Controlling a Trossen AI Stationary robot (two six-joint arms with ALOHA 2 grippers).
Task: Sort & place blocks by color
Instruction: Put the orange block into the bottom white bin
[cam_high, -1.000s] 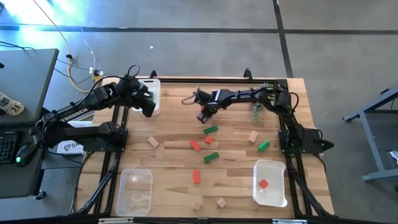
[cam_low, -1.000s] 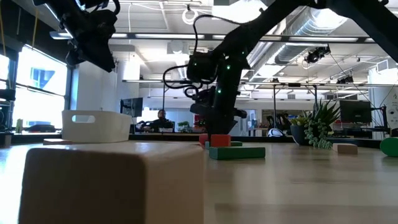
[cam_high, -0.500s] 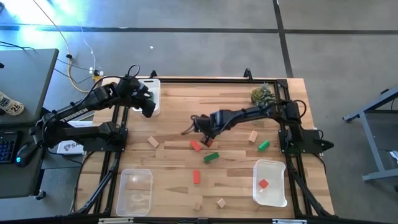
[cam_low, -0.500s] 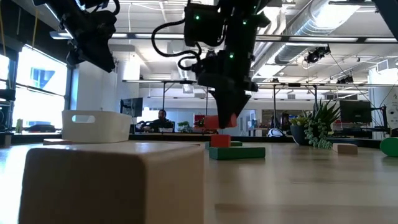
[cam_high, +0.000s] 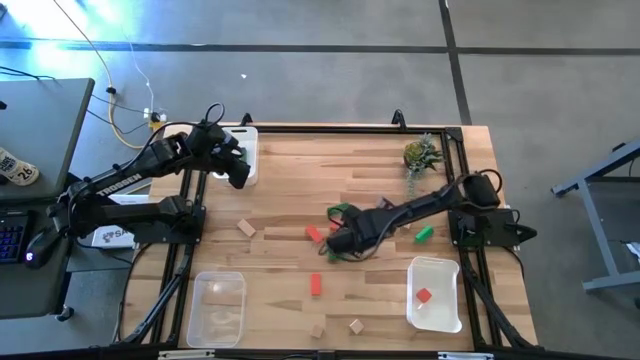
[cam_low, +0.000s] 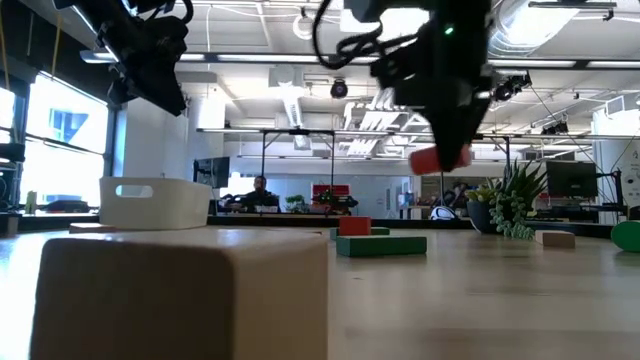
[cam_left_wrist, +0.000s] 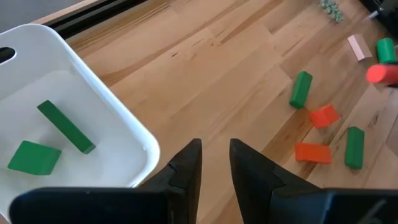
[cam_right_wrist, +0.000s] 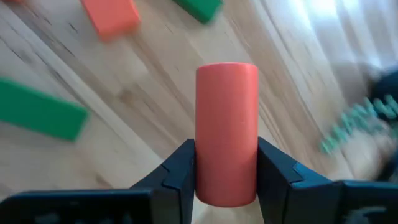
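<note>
My right gripper (cam_high: 340, 243) hangs over the middle of the table, shut on a red round-sided block (cam_right_wrist: 227, 134), which also shows in the low view (cam_low: 437, 157). Loose blocks lie flat on the wood around it: red ones (cam_high: 314, 233) (cam_high: 316, 285), green ones (cam_high: 424, 233), and tan ones (cam_high: 246, 228) (cam_high: 355, 325). My left gripper (cam_left_wrist: 214, 162) waits at the far left beside the white tray (cam_left_wrist: 124, 134). Its fingers stand a little apart with nothing between them. Two green blocks (cam_left_wrist: 65, 127) lie in that tray. My right gripper pinches the red block between its two fingers, on opposite sides (cam_right_wrist: 200, 177) near one end. The fingers come from above, slanting steeply down, and lie across the block. The block sticks out past the fingertips (cam_low: 455, 140), lifted clear of the table.
A clear tray (cam_high: 218, 308) stands at the near left. At the near right a white tray (cam_high: 447, 318) holds one red block (cam_high: 424, 296). A small potted plant (cam_high: 421, 153) stands at the far right. Two tan blocks lie between the trays along the near edge.
My right gripper has swung from the far middle of the table toward the near edge and risen, tipping more steeply downward. It has stayed shut on the red block, which has come up from the table and now hangs clear of it.
</note>
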